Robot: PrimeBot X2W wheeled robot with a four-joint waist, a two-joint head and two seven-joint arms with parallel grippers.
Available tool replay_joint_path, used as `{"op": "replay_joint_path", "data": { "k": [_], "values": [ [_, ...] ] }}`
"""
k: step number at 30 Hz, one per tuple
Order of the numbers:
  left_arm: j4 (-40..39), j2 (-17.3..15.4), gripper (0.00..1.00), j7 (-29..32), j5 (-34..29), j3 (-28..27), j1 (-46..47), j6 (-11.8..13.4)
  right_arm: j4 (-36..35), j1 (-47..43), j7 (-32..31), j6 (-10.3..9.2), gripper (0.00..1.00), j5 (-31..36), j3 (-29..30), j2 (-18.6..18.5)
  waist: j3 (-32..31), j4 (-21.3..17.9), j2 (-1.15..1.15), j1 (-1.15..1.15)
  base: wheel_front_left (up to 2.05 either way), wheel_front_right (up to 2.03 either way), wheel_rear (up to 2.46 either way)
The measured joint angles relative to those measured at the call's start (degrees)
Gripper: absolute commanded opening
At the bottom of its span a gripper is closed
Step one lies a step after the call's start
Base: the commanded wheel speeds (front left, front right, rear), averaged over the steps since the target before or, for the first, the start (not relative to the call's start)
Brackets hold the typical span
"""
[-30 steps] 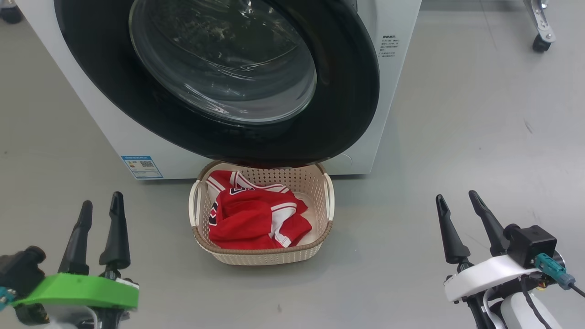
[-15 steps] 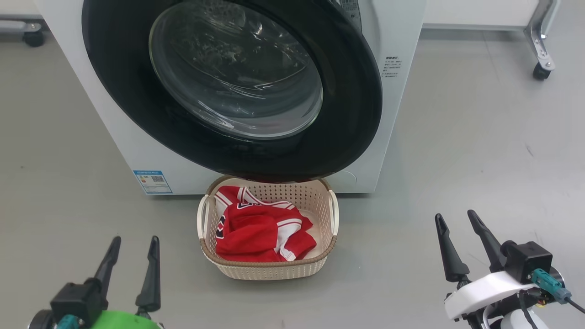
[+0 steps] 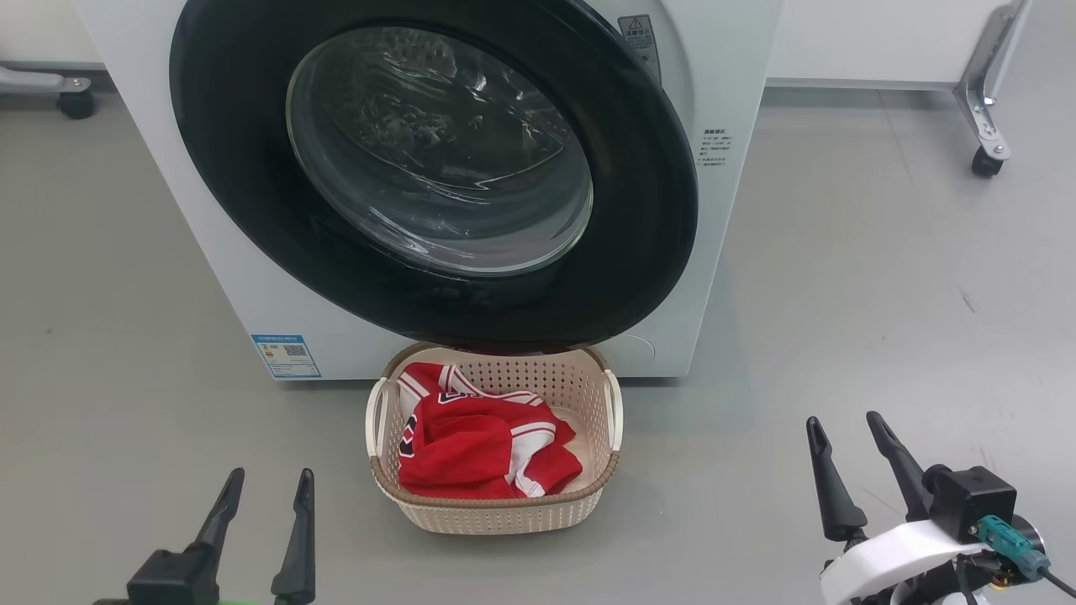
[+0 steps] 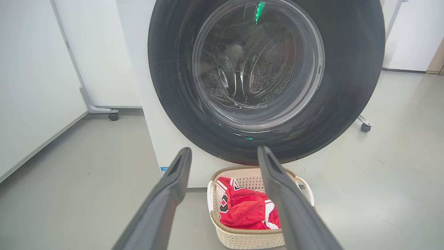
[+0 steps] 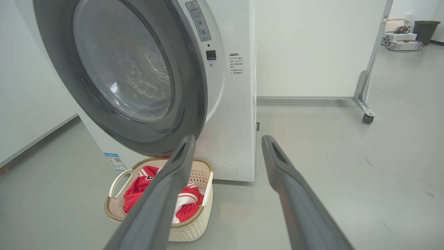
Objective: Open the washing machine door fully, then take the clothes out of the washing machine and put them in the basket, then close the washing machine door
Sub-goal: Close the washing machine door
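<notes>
This is looking like a lab or test room rather than a home: the washing machine (image 3: 731, 252) is standing free on a bare grey floor (image 3: 883, 294), white partition panels (image 5: 312, 48) are resting on castored metal feet (image 5: 364, 107), and a bin (image 5: 421, 31) is sitting beside boxes (image 5: 399, 36) in a far corner.

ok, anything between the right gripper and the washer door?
Nothing visible. The open right gripper faces the round glossy black door across grey floor; the cream perforated basket sits under the door's bottom edge, off that line.

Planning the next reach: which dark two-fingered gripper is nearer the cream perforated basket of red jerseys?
The left gripper, on the side of the blue label sticker; the right gripper stands farther from the basket across the grey floor.
</notes>
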State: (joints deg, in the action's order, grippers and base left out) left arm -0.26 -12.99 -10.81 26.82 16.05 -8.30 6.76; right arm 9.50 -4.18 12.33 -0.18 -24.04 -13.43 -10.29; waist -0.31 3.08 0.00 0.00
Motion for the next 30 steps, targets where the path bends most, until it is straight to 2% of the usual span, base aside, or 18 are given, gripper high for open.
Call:
{"op": "replay_joint_path", "data": {
  "k": [4, 22, 30],
  "values": [
    [-0.02, 0.71, 1.00, 0.16, -0.63, -0.68, -0.04, 0.00, -0.62, -0.05, -0.02, -0.51, 1.00, 0.00, -0.02, 0.01, -0.04, 0.04, 0.00, 0.00, 0.00, 0.00, 0.00],
    [-0.57, 3.14, 1.00, 1.18, -3.98, -3.46, -0.52, 0.01, -2.69, -0.78, -0.91, -0.58, 1.00, 0.01, -0.08, -0.13, 0.96, 0.29, 0.00, 0.00, 0.00, 0.00, 0.00],
    [-1.11, 4.34, 1.00, 1.76, -5.28, -4.12, -0.52, 0.01, -3.50, -0.82, -1.23, -1.34, 1.00, 0.01, 0.08, -0.33, 1.51, 0.39, 0.00, 0.00, 0.00, 0.00, 0.00]
  ]
}}
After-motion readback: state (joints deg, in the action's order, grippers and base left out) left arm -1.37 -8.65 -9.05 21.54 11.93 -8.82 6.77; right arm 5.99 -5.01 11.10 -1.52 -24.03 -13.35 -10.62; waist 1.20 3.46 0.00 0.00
